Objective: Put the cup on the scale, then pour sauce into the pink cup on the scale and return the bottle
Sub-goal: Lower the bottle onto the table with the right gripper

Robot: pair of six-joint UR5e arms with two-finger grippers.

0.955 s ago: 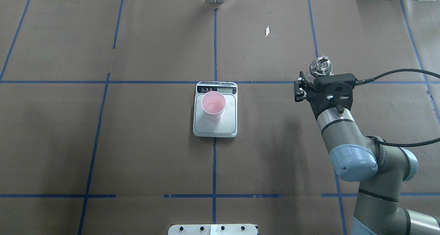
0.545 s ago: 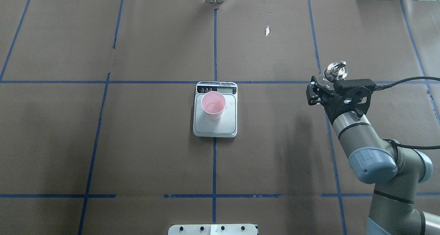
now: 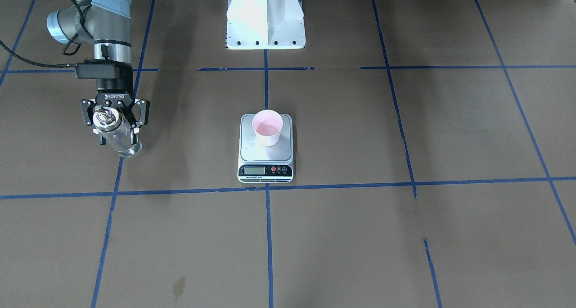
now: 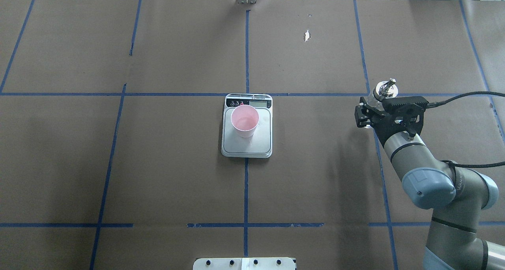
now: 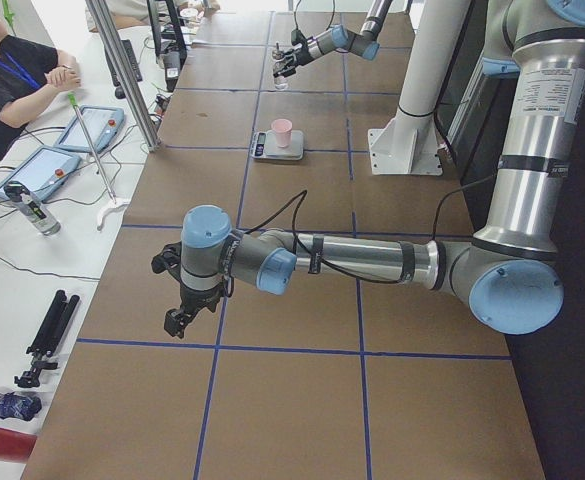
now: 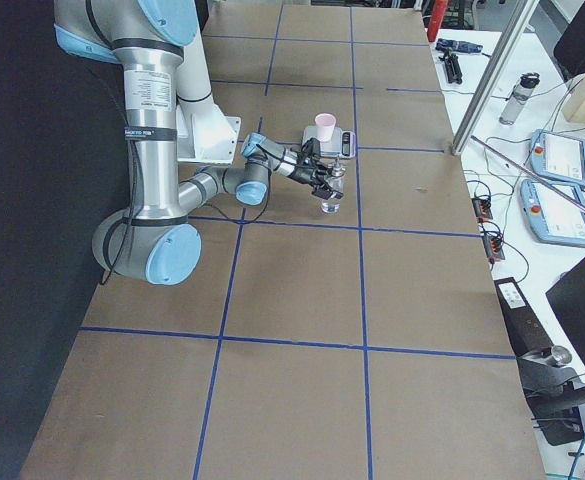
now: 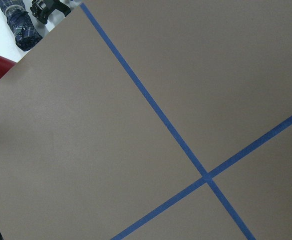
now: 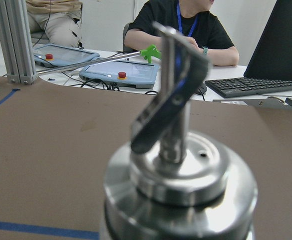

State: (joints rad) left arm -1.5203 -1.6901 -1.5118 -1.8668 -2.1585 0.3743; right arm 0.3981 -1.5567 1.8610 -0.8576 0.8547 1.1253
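The pink cup (image 4: 244, 120) stands upright on the silver scale (image 4: 247, 148) at mid-table, also cup (image 3: 267, 127) on scale (image 3: 265, 157). Far to the right, my right gripper (image 3: 114, 127) is shut on the clear glass bottle (image 3: 118, 139), which is upright with its base at or just above the table. Its silver pourer cap (image 8: 175, 165) fills the right wrist view. I cannot make out the sauce, and no stream shows. My left gripper (image 5: 177, 318) hangs over bare table far off to the left; it is open.
The white robot base (image 3: 265, 15) stands on the near side of the scale. Blue tape lines (image 4: 246, 57) cross the brown table cover. Beyond the far edge a person (image 8: 185, 25) sits at a bench with tablets (image 8: 121, 72) and a keyboard (image 8: 250, 86).
My right arm carried the bottle further right, away from the scale, then lowered it toward the table. Cup and scale have not moved.
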